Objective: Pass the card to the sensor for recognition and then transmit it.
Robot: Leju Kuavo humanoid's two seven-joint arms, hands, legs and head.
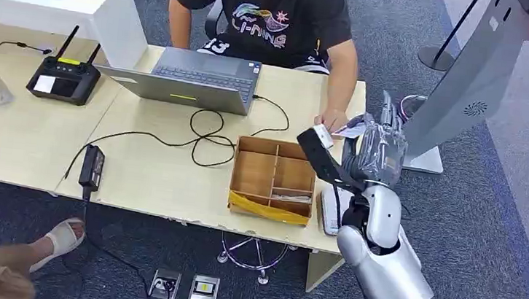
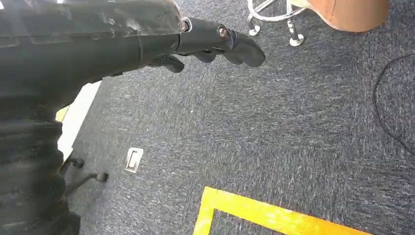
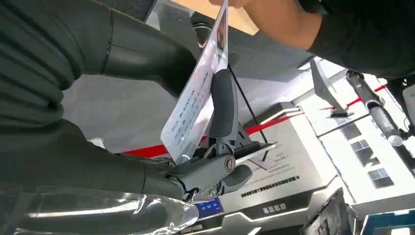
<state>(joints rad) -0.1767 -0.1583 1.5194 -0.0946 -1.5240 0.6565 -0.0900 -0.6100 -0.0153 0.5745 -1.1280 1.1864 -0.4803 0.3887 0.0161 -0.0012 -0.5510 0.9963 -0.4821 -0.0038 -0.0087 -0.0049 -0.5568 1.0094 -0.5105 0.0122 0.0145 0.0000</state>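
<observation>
My right hand [image 1: 378,154] is raised beside the table's right end, above the white flat sensor pad [image 1: 330,209] that my forearm partly hides. It pinches a white printed card [image 3: 195,108] between the thumb and a finger [image 3: 222,105]. The card's [image 1: 349,130] far end meets the hand [image 1: 333,119] of a person seated across the table; in the right wrist view that person's fingers [image 3: 230,2] are on its tip. Beside my body, my left hand [image 2: 215,41] hangs over grey carpet, fingers loosely extended and holding nothing.
A wooden divided box [image 1: 273,178] sits just left of my right hand. A laptop [image 1: 192,76], black cables [image 1: 204,133], a power brick [image 1: 91,166] and a remote controller [image 1: 63,79] lie on the table [image 1: 149,175]. A grey kiosk stand [image 1: 473,82] rises at the right.
</observation>
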